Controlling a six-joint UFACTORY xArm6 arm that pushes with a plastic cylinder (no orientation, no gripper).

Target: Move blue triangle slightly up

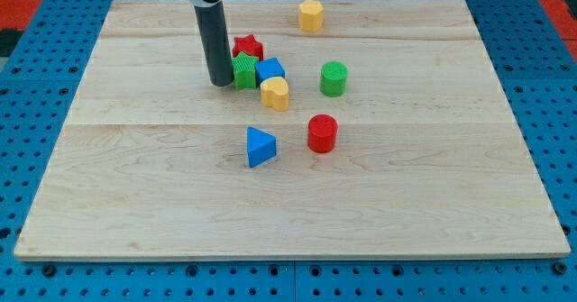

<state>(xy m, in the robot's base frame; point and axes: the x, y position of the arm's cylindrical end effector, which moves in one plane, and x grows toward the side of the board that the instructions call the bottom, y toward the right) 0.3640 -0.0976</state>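
Above the blue triangle [261,147] I see a tight cluster of a green block [244,71], red star [248,47], blue cube [270,69] and yellow heart [275,93], with a green cylinder [334,78] to the view's right, a red cylinder [322,132] just right of the triangle, and a yellow hexagon [311,15] near the top. The triangle lies alone near the board's [135,185] middle, its apex toward the view's right. My tip [221,84] stands upright against the green block's left side, well apart from the triangle; it is a bare rod with nothing to grasp.

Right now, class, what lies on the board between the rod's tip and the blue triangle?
In the camera view, only bare wood lies between my tip and the blue triangle; the yellow block sits just right of that line.
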